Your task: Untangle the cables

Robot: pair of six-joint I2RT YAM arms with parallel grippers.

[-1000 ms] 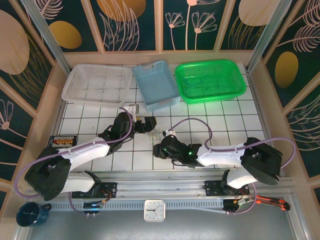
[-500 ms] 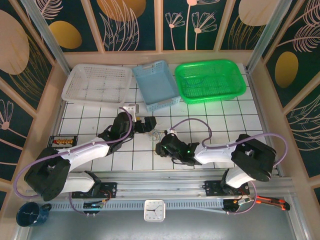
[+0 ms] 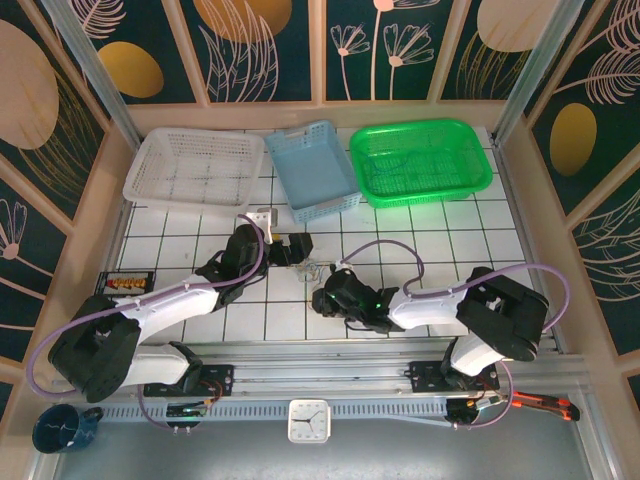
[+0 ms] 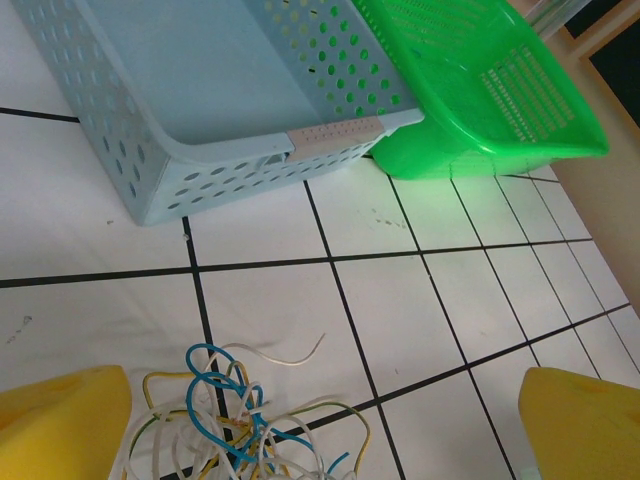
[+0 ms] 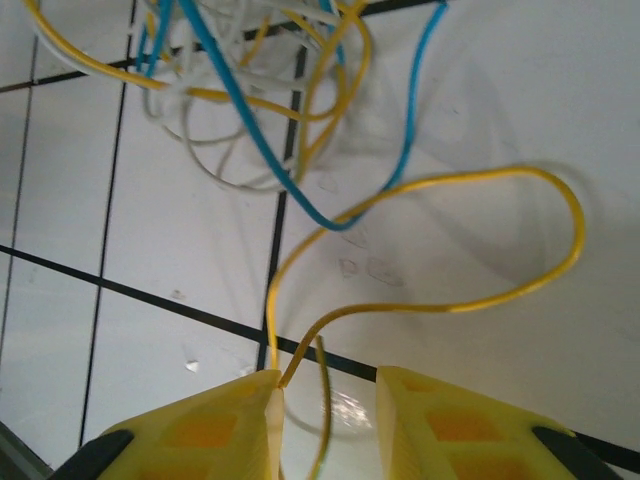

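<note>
White-tiled table [image 3: 480, 250], leaf-print walls [image 3: 260, 50], tangled cables [image 4: 235, 420], L tool [image 3: 290, 250] wide apart, R tool [image 5: 328, 385] narrowly.

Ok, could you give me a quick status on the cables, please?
Left tool open by the cables. Right tool slightly open, yellow wire between its fingers. Cables tangled; blue basket well clear.

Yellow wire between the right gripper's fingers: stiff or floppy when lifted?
Probably floppy: the thin yellow wire lies in slack curves. A thin blue wire crosses it, so lifting may tug the tangled wire bundle too.
</note>
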